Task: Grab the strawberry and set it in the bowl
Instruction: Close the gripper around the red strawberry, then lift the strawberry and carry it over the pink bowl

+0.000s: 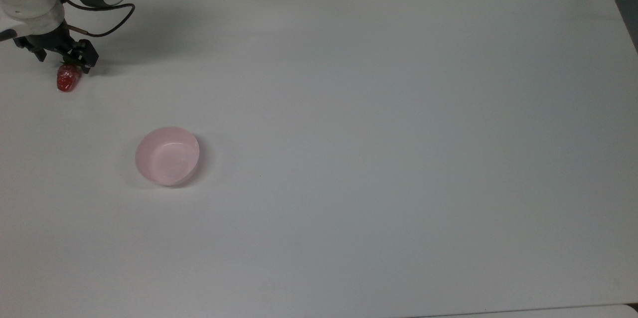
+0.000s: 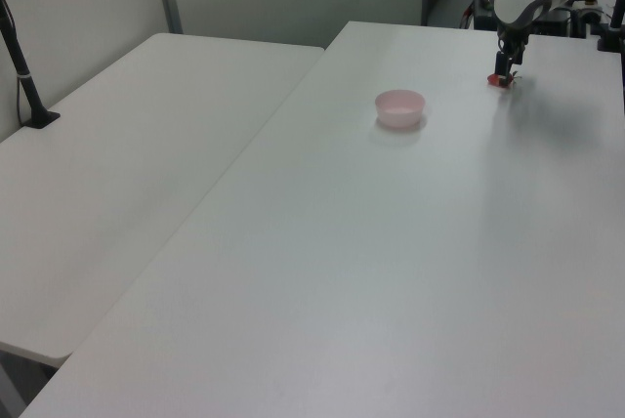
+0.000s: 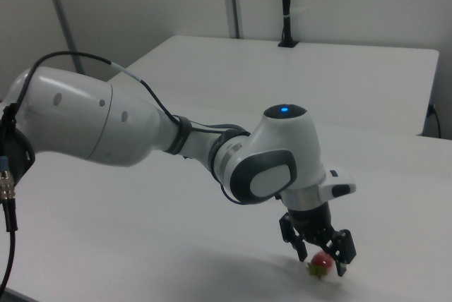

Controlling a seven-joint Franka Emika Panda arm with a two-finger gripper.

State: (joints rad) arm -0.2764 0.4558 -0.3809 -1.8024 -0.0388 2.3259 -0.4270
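Glossy red, the strawberry lies on the white table near the top view's left edge, well apart from the pink bowl. The gripper straddles it, fingers spread, not yet clamped. It looks light, slick and rounded (possibly plastic); take the plump middle, not the leaves. No readable writing.

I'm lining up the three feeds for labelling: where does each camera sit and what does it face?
Top view: overhead, looking down on the white table; gripper over the small red strawberry, pale pink plastic bowl.
Left view: raised, off a table corner, looking along it; bowl, arm beyond.
Right view: low, close beside the white arm, gripper straddling the strawberry.
All three share strawberry and gripper.
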